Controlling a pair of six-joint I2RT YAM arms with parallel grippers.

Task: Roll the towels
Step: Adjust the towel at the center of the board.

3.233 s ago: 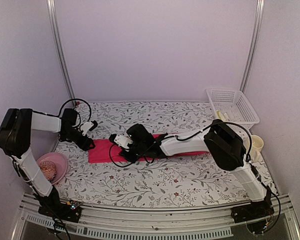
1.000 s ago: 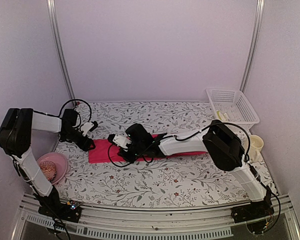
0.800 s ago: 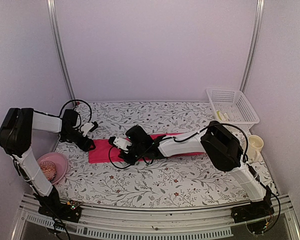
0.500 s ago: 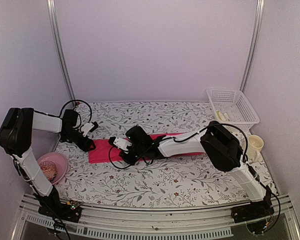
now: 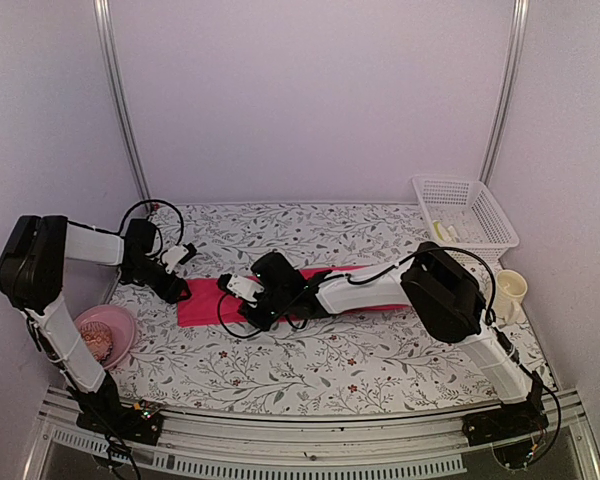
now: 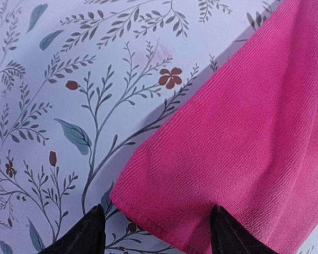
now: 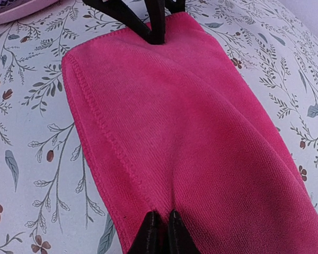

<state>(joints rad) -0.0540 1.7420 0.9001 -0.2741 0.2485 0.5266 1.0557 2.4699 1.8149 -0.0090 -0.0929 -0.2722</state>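
Right hand (image 7: 161, 221) newly pinched shut on pink towel (image 7: 185, 121) edge, left hand (image 6: 156, 225) open astride its corner

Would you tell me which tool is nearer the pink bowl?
Left. The left tool is at the pink towel's left end, just beyond the pink bowl; the right tool pinches the towel farther right.

Left end effector (image 6: 158, 211) wide apart, right end effector (image 7: 162, 216) tight together.

pink towel (image 5: 196, 305), long strip, flat, unrolled
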